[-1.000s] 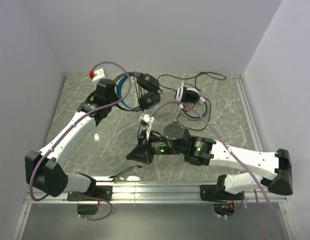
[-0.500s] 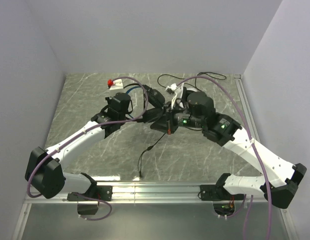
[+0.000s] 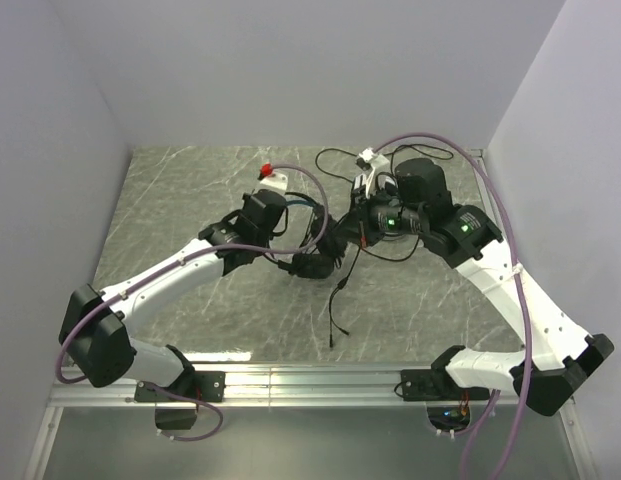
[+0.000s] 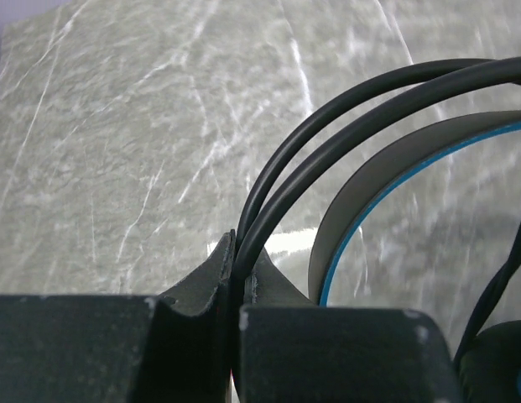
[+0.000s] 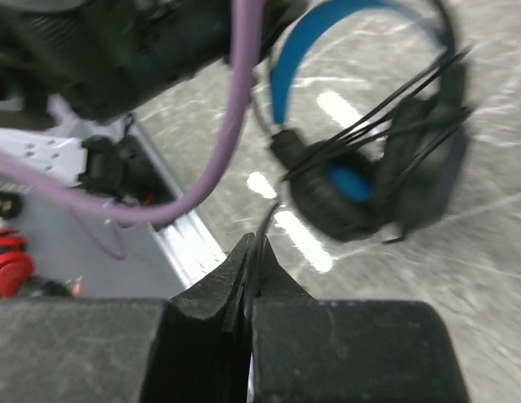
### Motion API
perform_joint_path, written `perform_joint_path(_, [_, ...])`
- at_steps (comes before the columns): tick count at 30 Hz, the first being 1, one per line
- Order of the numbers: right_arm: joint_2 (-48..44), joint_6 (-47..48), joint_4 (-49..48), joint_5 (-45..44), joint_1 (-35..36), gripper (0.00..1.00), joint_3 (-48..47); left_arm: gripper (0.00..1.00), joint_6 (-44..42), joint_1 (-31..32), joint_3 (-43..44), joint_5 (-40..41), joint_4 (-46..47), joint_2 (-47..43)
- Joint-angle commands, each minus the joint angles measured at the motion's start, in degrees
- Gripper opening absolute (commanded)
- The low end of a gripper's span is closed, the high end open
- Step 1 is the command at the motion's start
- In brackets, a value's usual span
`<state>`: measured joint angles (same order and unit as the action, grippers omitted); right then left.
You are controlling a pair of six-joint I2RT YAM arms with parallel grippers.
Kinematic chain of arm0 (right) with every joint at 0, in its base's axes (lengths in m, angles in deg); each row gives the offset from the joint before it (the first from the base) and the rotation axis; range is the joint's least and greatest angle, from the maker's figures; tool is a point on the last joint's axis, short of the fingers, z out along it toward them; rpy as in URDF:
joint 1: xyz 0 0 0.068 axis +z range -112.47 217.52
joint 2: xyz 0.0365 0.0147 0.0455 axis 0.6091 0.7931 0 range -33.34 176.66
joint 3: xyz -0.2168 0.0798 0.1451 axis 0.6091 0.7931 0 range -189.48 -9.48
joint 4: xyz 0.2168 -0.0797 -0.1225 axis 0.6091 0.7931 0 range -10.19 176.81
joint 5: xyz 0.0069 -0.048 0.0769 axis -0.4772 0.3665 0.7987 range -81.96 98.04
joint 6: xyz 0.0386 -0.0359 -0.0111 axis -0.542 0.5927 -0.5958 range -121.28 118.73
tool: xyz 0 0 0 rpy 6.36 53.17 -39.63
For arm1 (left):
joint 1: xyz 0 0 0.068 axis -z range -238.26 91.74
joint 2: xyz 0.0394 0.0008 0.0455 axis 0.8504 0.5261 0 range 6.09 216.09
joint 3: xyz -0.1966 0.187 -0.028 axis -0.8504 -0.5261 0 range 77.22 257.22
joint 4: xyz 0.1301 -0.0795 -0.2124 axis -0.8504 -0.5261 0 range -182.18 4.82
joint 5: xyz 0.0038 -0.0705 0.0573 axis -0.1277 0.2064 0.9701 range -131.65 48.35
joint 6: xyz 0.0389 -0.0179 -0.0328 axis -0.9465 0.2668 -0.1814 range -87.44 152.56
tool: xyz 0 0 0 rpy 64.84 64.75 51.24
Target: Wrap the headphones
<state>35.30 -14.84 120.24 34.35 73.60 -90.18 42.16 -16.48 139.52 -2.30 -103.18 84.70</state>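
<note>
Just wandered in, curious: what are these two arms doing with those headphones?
The left gripper is clamped on the top frame of the blue-banded headset, holding it. The right gripper pinches its thin cable, some already looped across an ear cup; the loose end trails across the table.

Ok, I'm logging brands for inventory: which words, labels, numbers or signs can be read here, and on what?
No text can be read.
Blue-banded headset: no logo or lettering shows.
White and red tag: too small to read.
</note>
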Motion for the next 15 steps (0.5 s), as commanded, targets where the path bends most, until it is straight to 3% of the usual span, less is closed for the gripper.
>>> perform_joint_path(1, [-0.2,3.3,1.4,-6.0,-1.2,0.0,-4.6,0.0,-3.6,1.3,6.8,-6.5,-8.0,0.5])
perform_joint_path(5, [0.9,3.9,2.5,-11.6,-1.7,0.0,-4.6,0.0,-4.4,1.5,12.0,-13.9,-16.1,0.9])
perform_joint_path(15, [2.5,4.0,1.1,-20.2,-3.1,0.0,0.5,0.0,-2.2,1.4,16.4,-21.9,-28.5,0.0])
